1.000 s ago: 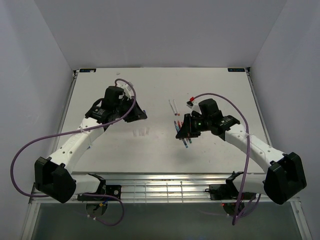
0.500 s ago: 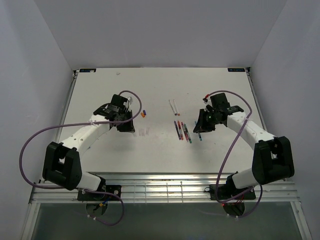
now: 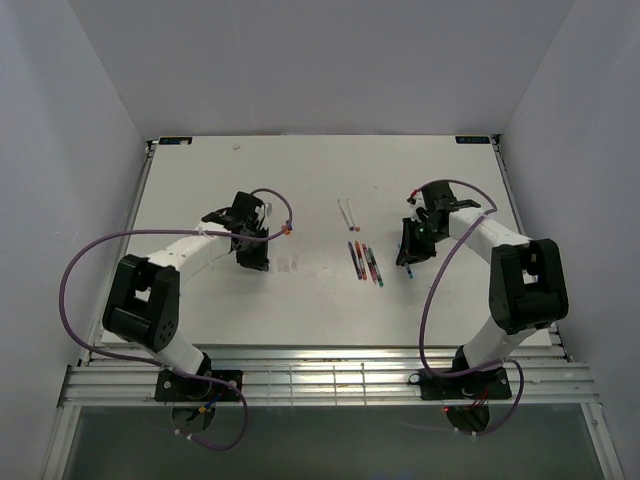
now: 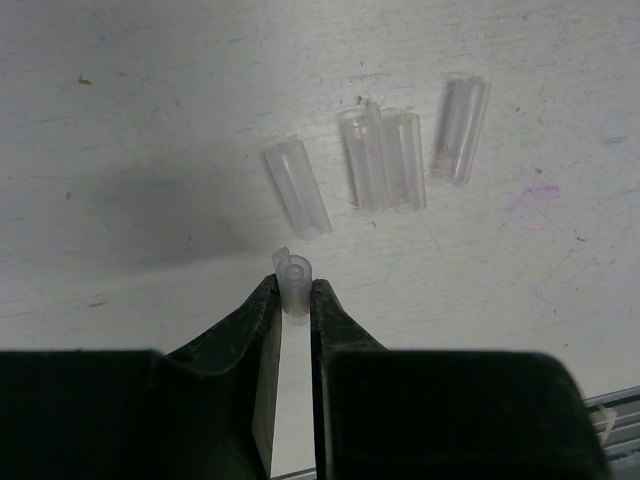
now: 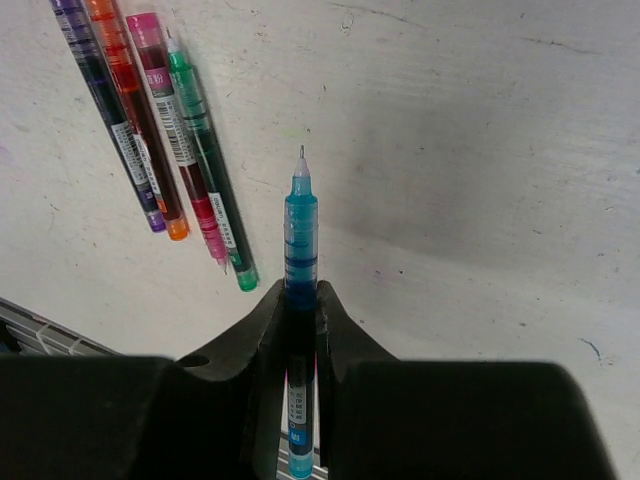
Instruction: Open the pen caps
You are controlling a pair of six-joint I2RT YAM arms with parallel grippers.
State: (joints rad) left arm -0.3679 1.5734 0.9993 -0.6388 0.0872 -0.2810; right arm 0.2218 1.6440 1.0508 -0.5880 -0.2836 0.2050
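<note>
My left gripper point(image 4: 294, 290) point(image 3: 257, 262) is shut on a short clear plastic cap point(image 4: 294, 276), held low over the table. Several more clear caps point(image 4: 382, 160) point(image 3: 289, 264) lie just beyond it. My right gripper point(image 5: 301, 292) point(image 3: 408, 260) is shut on an uncapped blue pen point(image 5: 301, 220), tip pointing away, just right of the row of pens. A tiny orange-red piece point(image 3: 287, 230) shows beside the left arm's cable. I cannot make out any blue cap.
Several uncapped pens, purple, orange, pink and green point(image 5: 160, 140) point(image 3: 363, 260), lie side by side in mid-table. Two thin white sticks point(image 3: 347, 213) lie behind them. The metal rail point(image 3: 320, 375) runs along the near edge.
My right gripper carried the blue pen from over the pen row to its right side. My left gripper swung down and back toward the clear caps.
</note>
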